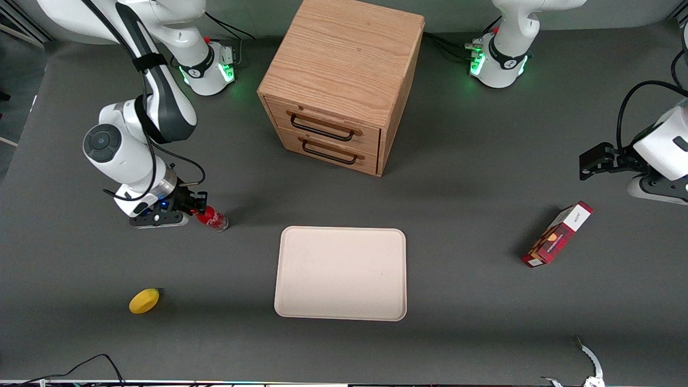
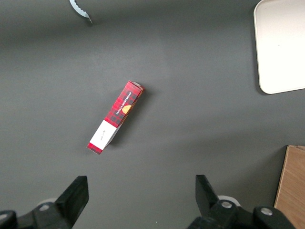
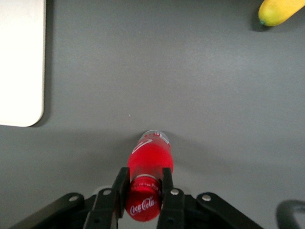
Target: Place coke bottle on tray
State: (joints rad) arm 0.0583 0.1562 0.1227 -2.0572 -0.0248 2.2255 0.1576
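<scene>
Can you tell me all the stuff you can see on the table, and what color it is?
coke bottle: one, red with a red cap, at the working arm's end of the table, beside the tray, held at its cap end.
tray: one, pale beige-pink, flat on the table, nearer the front camera than the cabinet, nothing on it.
wooden cabinet: one, light brown, two drawers with dark handles, both shut.
carton: one, red and white, lying toward the parked arm's end of the table.
yellow fruit: one, yellow, nearer the front camera than the bottle.
gripper: one, black, well above the table at the bottle, jaws shut on its cap end.
</scene>
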